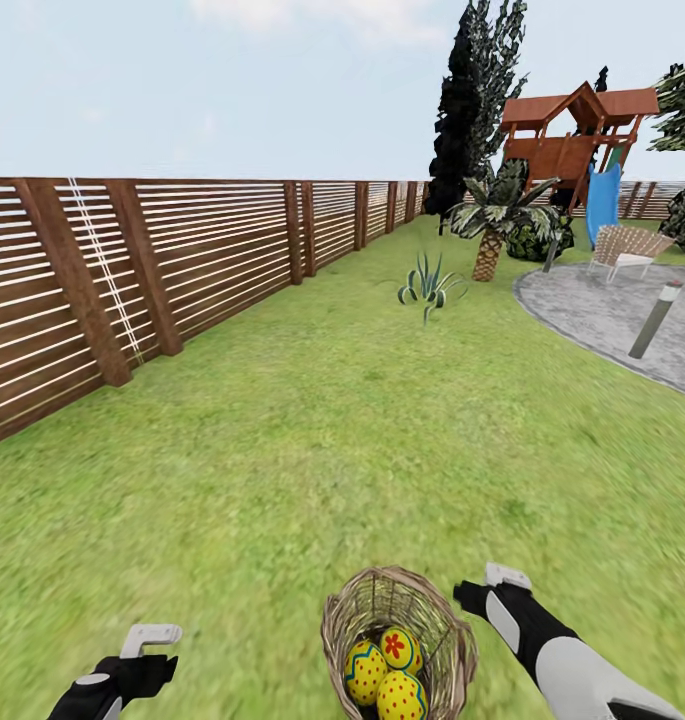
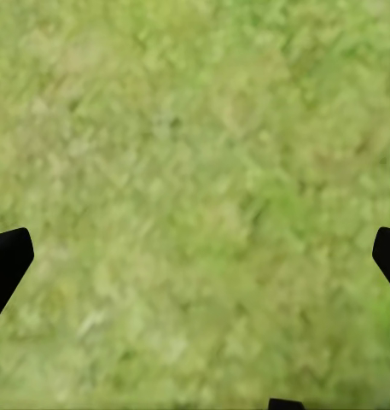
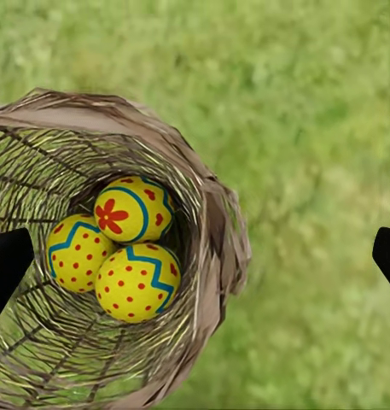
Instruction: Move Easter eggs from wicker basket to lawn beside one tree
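Lawn (image 1: 312,450) along fence (image 1: 182,260). Basket (image 1: 337,625) near, just ahead; all three eggs (image 3: 126,248) inside, so nothing done yet. Left gripper (image 2: 195,256) and right gripper (image 3: 195,256) both spread, empty. Far dark tree (image 1: 477,100) maybe the target — hard to tell.

Lighting: bright, even daylight under a pale hazy sky, no glare, no distinct cast shadows on the lawn (image 1: 312,450) from my head view. Sharpness: my head view renders the fence (image 1: 182,260) crisply but smears the grass toward the lower edge; my left wrist view gives soft, blurred turf. Right wrist view: eggs (image 3: 122,248) sharp, basket (image 3: 212,222) interior shaded, background grass defocused.
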Tool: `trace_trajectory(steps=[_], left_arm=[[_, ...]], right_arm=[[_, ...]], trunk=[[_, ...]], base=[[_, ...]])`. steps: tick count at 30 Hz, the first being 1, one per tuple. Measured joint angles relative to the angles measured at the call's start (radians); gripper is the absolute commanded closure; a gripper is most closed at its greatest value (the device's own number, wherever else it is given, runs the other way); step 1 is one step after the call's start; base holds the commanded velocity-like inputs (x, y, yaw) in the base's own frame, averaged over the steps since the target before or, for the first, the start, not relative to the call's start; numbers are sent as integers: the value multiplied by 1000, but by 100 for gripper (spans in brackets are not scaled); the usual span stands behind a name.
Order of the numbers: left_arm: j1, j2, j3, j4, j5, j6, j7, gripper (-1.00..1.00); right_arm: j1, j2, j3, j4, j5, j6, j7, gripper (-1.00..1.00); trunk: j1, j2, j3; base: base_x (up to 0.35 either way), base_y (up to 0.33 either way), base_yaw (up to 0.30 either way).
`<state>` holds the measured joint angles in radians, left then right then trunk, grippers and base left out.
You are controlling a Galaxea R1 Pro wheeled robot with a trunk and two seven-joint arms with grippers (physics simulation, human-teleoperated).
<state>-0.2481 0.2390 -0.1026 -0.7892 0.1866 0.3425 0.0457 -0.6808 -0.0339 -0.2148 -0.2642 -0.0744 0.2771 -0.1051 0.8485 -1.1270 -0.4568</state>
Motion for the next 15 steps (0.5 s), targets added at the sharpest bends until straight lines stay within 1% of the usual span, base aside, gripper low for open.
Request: trace_trajectory(steps=[6,15], left_arm=[[0,0,1,1,0,-6,-1,-100],[0,1,0,1,1,-9,-2,-100]], right_arm=[[-26,2,2,2,0,41,-33,-100],[-33,2,0,41,0,44,-42,-100]], trunk=[[23,-42,-19],[58,-105,-47]], base=[[0,0,0],[0,0,0]])
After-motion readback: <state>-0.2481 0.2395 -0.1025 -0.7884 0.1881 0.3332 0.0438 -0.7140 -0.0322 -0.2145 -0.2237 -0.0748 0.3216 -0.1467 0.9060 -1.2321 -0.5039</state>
